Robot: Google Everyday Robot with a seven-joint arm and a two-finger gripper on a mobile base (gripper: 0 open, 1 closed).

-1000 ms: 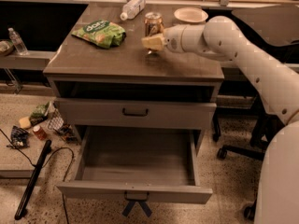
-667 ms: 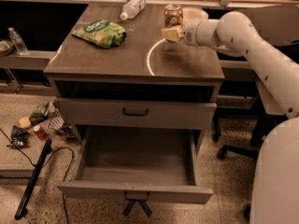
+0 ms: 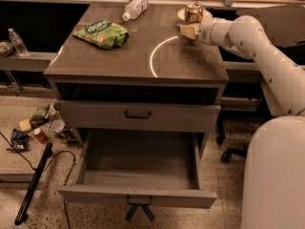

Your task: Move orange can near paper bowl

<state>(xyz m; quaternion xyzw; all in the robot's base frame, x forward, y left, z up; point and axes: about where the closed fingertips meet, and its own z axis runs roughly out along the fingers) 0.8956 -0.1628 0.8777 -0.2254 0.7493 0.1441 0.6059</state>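
Hard to make out: the gripper [image 3: 190, 28] sits at the far right of the cabinet top [image 3: 119, 61], right up against the near side of the can [image 3: 194, 12]. Only a tan block shows at its tip, but it is closed and has hold of the can. The can stands upright at the back right corner. Its base is hidden behind the gripper, and it covers most of the bowl [image 3: 208, 15], so only rim slivers show on either side; whether it stands in the bowl or just in front cannot be told. The white arm [image 3: 257, 46] runs off the right edge, and the base [image 3: 274, 175] is cut off at the lower right. Count on top: one can, one bowl, one clear bottle [image 3: 135, 7] lying on its side at the back, one green bag [image 3: 101, 34] front left. Drawers: two, the upper [image 3: 138, 114] shut, the lower [image 3: 138, 168] pulled out. A second bottle [image 3: 17, 42] stands on a ledge at left. Small litter [image 3: 40, 128] on the floor at left is too dim to sort.
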